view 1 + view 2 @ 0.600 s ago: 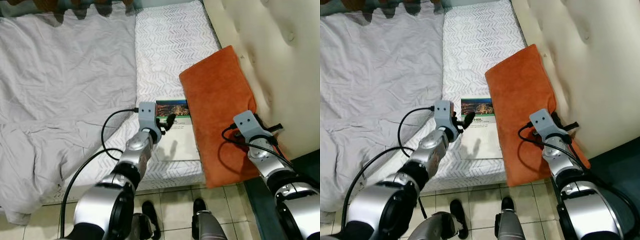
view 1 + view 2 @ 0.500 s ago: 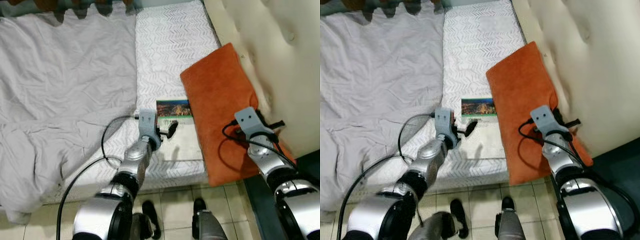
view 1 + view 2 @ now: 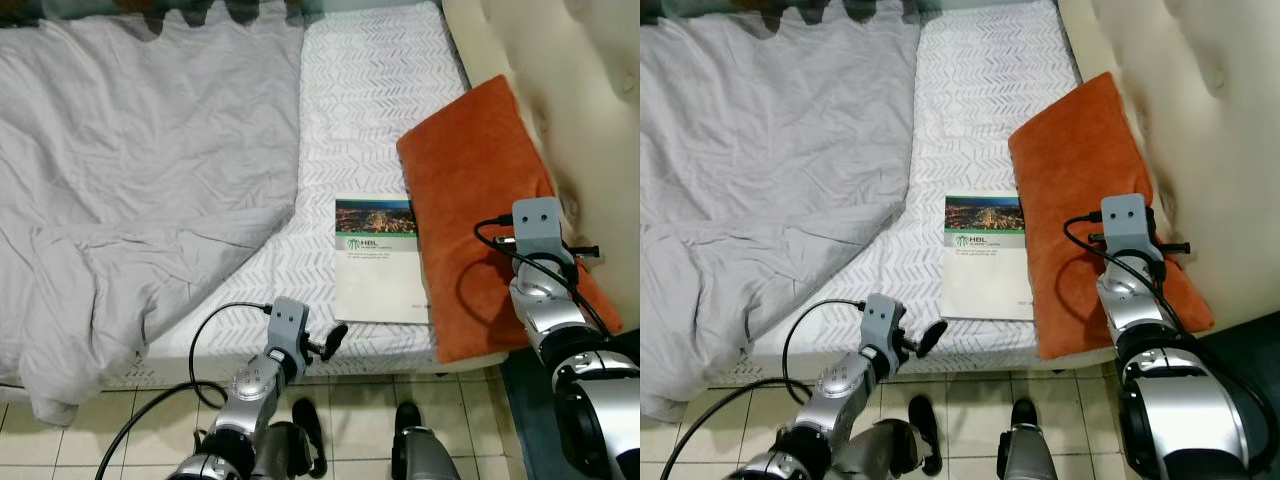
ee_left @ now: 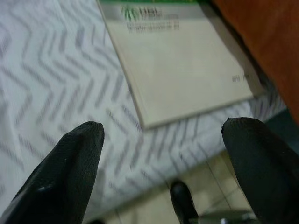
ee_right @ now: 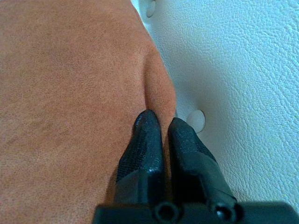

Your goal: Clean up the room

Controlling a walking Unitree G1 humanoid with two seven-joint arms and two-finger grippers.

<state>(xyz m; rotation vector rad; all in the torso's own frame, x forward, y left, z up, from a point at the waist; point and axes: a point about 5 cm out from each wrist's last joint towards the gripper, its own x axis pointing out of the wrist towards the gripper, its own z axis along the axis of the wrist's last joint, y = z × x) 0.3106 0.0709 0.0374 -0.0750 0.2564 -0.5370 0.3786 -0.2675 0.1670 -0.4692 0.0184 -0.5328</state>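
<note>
From the head views, a thin booklet (image 3: 381,262) with a pale cream cover and a band of city photograph across its top lies flat on the bed's white chevron-patterned sheet (image 3: 360,110), near the bed's front edge. Its right side touches an orange velvety pillow (image 3: 487,190) that leans toward the cream tufted headboard (image 3: 590,110). A wrinkled grey duvet (image 3: 130,180) covers the bed's left part, one corner folded over toward the booklet. Pale floor tiles (image 3: 360,400) run along the bed's front edge.

The left claw (image 3: 330,342) hangs at the bed's front edge, below the booklet and apart from it.

In the left wrist view, its two textured black fingers (image 4: 65,177) stand wide apart, gripping nothing, with the booklet's lower corner ahead.

In the right wrist view, the right claw (image 5: 161,122) has its fingers nearly together, tips pressed at the pillow's edge beside the headboard's leathery surface; whether fabric is pinched is unclear.
</note>
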